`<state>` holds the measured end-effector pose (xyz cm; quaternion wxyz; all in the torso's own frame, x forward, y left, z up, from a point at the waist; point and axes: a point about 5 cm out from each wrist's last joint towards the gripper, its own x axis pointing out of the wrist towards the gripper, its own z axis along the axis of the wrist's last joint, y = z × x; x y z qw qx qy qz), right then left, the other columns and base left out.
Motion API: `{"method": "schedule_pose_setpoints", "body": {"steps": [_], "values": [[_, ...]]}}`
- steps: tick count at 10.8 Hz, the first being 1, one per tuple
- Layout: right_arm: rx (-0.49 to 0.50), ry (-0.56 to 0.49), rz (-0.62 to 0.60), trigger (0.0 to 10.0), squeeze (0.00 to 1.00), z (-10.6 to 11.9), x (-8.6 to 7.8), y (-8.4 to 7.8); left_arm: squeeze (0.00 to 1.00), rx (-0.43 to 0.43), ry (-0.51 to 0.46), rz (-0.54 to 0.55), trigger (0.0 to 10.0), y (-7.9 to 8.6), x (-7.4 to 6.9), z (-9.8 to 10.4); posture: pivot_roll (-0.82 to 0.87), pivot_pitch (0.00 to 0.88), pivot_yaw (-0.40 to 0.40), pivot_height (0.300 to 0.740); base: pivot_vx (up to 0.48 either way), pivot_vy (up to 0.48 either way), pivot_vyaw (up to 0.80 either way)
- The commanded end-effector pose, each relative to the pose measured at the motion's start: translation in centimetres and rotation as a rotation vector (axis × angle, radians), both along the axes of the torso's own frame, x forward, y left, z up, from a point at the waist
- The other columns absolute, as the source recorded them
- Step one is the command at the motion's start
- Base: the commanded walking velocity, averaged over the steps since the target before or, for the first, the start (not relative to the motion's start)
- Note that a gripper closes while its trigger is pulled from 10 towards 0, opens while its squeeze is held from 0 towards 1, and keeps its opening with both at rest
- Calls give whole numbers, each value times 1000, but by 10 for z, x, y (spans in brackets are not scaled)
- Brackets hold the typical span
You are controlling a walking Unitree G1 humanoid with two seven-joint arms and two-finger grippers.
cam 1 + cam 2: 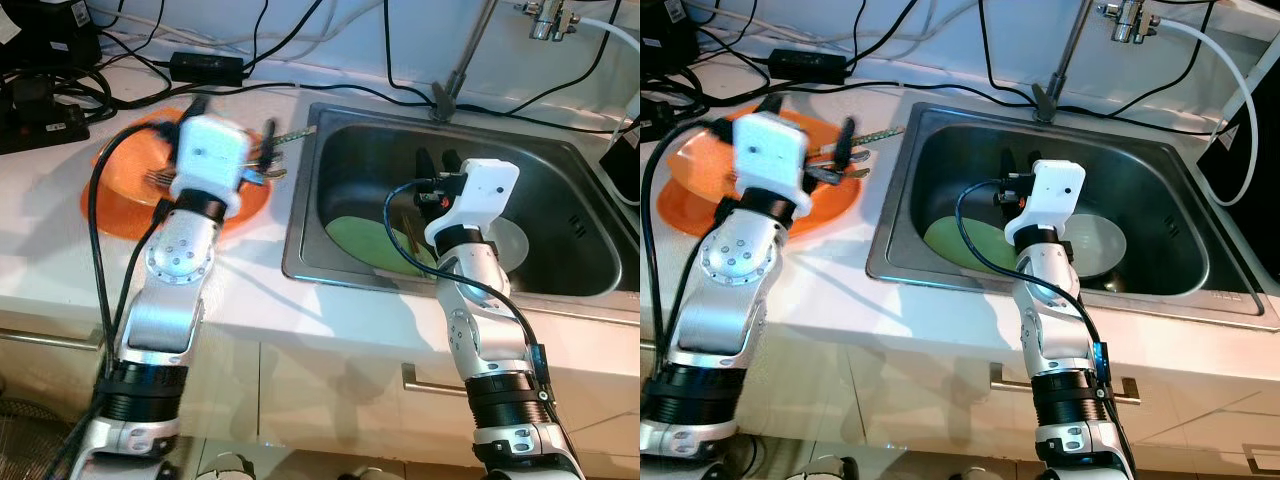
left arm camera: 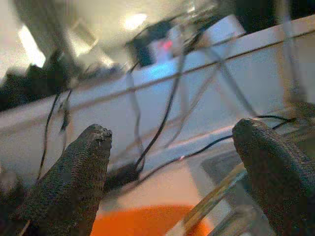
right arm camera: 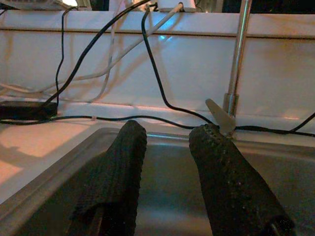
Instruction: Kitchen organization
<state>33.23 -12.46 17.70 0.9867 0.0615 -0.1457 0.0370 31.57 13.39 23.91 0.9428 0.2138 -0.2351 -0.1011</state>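
left claw (image 2: 172, 162) hovers open over the orange plate (image 1: 125, 200) at 10 o'clock on the table; right claw (image 3: 167, 147), open and empty, should drop straight onto the sink's (image 1: 590, 285) green plate (image 1: 365, 245).

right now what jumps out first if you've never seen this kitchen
The bright orange round plate on the white counter left of the sink grabs the eye first, with the left tool over its right edge, fingers apart, by some metal cutlery. Next is the stainless steel sink, holding a green round plate and a white plate, with the right tool hovering above it.
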Motion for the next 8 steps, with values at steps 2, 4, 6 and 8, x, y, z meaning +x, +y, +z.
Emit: {"method": "schedule_pose_setpoints", "body": {"steps": [2,4,6,8], "values": [[12,5,-10,10000,0,-1,0,-4,0,191,-73,-144,10000,-26,-12,7,-21,62,-107,740,0,0,0],[12,12,-14,10000,0,-4,0,-5,0,432,-92,-218,10000,-35,-19,-4,-19,62,-107,740,0,0,0],[13,12,-13,10000,0,-4,0,-4,0,532,-66,-206,10000,-31,-19,-16,-18,62,-106,740,0,0,0],[12,15,-17,10000,0,-5,1,-6,0,635,-34,-182,10000,-24,-18,-29,-20,63,-107,740,0,0,0]]}}
